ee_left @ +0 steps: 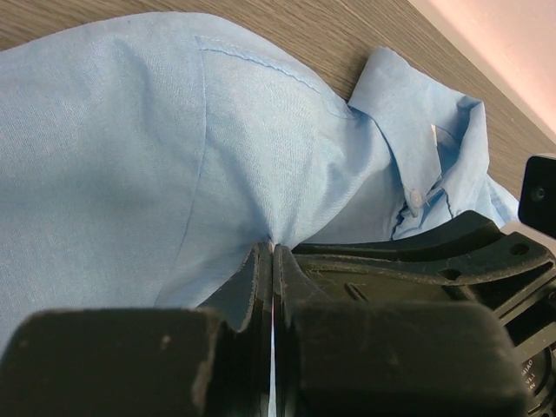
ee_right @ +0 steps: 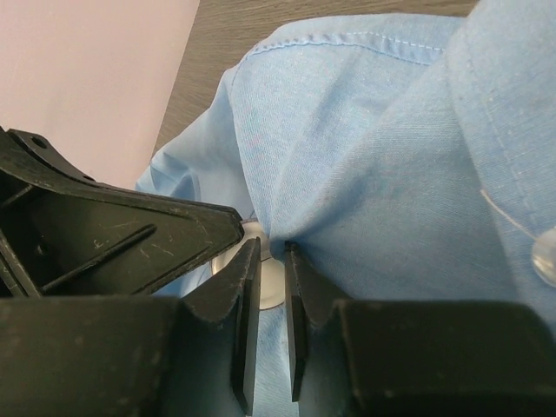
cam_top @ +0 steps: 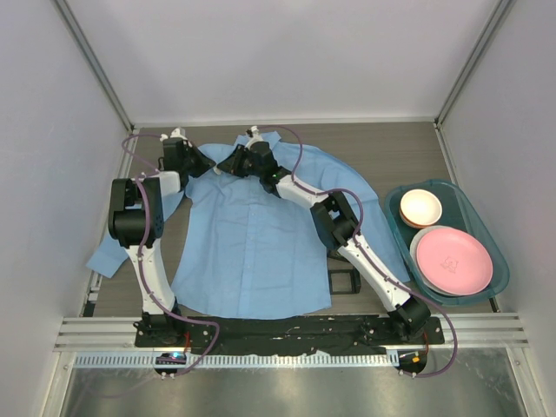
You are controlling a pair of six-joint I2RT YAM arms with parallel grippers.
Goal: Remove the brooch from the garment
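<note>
The light blue shirt [cam_top: 252, 234] lies flat with its collar at the far side. My left gripper [cam_top: 207, 169] is at the shirt's left shoulder. In the left wrist view it [ee_left: 272, 249] is shut on a pinch of the shirt cloth [ee_left: 174, 130], with folds running out from the tips. My right gripper [cam_top: 234, 161] is at the collar, right beside the left one. In the right wrist view it [ee_right: 272, 248] has its jaws a narrow gap apart around a small white round brooch [ee_right: 268, 282] on the shirt [ee_right: 391, 156]. Most of the brooch is hidden by the fingers.
A teal tray [cam_top: 473, 204] at the right holds a pink plate [cam_top: 453, 261] and a cream bowl [cam_top: 420, 207]. A small black object [cam_top: 345, 281] lies by the shirt's right hem. The shirt's left sleeve [cam_top: 109, 252] reaches the table's left edge. White walls enclose the table.
</note>
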